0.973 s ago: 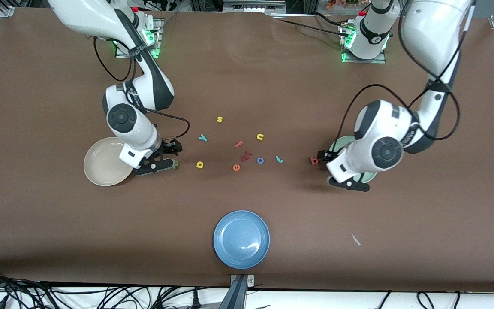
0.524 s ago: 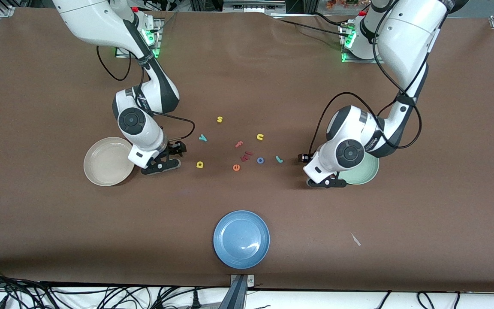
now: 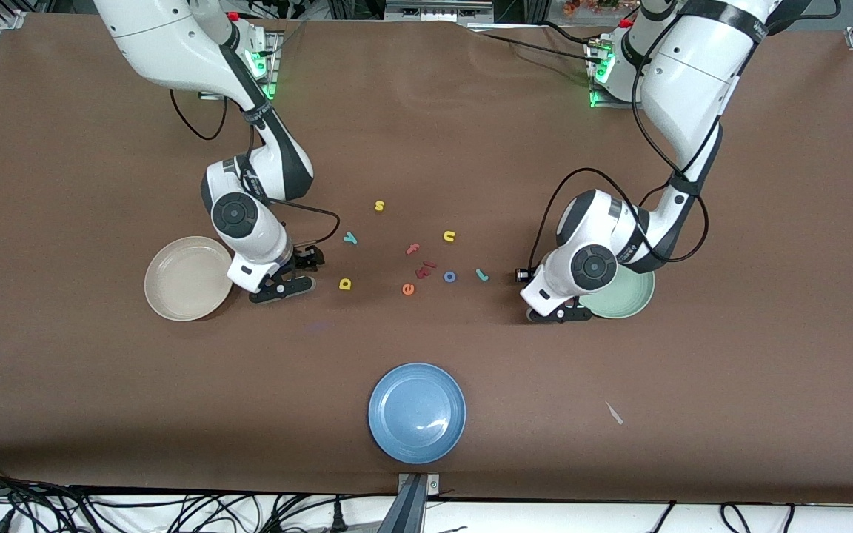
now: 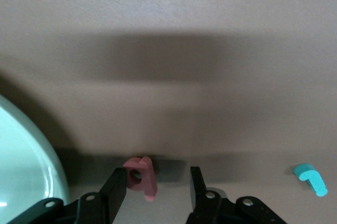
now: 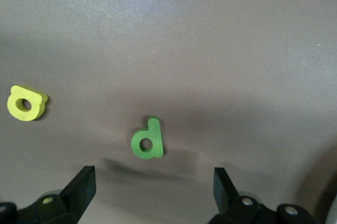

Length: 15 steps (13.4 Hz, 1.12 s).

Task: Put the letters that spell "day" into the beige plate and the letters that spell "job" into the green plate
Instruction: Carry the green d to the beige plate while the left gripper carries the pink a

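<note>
From my front camera I cannot see the salmon-red b (image 4: 141,176) or the dark green d (image 5: 147,140) at all; each is hidden under its own arm's wrist, so I rely on the wrist cameras for them.

In the left wrist view the b stands tilted between the fingers of the left tool (image 4: 158,195), touching one finger, with a clear gap to the other. The jaws are partly drawn in around it and I cannot tell whether they grip it. The edge of the green plate (image 4: 23,155) is cut off at that view's border. The teal j (image 4: 310,177) lies on the counter (image 3: 619,185) well apart from the fingers. In the front view the left tool (image 3: 545,296) sits low at the plate's rim, toward the letters.

In the right wrist view the d lies flat on the counter ahead of the right tool (image 5: 152,192), centred between its fingers and touching neither; the jaws stand wide. The yellow a (image 5: 26,103) lies off to one side. In the front view the right tool (image 3: 286,277) is low between the beige plate (image 3: 175,296) and the a.

The teal y (image 3: 351,237) and blue o (image 3: 449,277) lie in the loose cluster mid-counter. Both plates look bare. The blue plate (image 3: 417,437) lies nearest the front camera.
</note>
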Each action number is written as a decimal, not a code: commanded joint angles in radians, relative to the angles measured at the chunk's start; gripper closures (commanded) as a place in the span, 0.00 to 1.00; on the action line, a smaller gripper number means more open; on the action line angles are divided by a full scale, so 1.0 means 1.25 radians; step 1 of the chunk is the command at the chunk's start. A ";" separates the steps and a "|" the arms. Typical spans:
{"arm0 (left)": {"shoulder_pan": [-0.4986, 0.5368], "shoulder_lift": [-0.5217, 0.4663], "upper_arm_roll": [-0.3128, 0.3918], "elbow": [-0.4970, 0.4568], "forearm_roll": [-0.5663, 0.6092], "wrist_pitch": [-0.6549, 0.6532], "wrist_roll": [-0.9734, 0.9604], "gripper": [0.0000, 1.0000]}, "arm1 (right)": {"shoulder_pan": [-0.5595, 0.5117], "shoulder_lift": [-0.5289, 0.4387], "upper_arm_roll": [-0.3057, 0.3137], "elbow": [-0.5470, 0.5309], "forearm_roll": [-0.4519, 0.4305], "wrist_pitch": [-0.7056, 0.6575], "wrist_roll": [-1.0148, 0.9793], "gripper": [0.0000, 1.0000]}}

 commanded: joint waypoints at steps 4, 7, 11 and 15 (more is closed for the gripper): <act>0.004 -0.009 0.011 -0.029 -0.005 0.014 -0.006 0.44 | 0.004 0.043 0.003 0.048 0.015 0.010 0.000 0.06; 0.011 -0.010 0.019 -0.039 -0.005 0.013 -0.006 0.60 | 0.003 0.047 0.003 0.051 0.015 0.010 -0.003 0.12; 0.012 -0.018 0.019 -0.037 -0.005 0.011 -0.008 0.95 | 0.003 0.050 0.003 0.051 0.017 0.010 -0.003 0.28; 0.015 -0.078 0.018 -0.019 -0.007 -0.035 -0.066 0.95 | -0.001 0.054 0.004 0.053 0.017 0.010 -0.003 0.45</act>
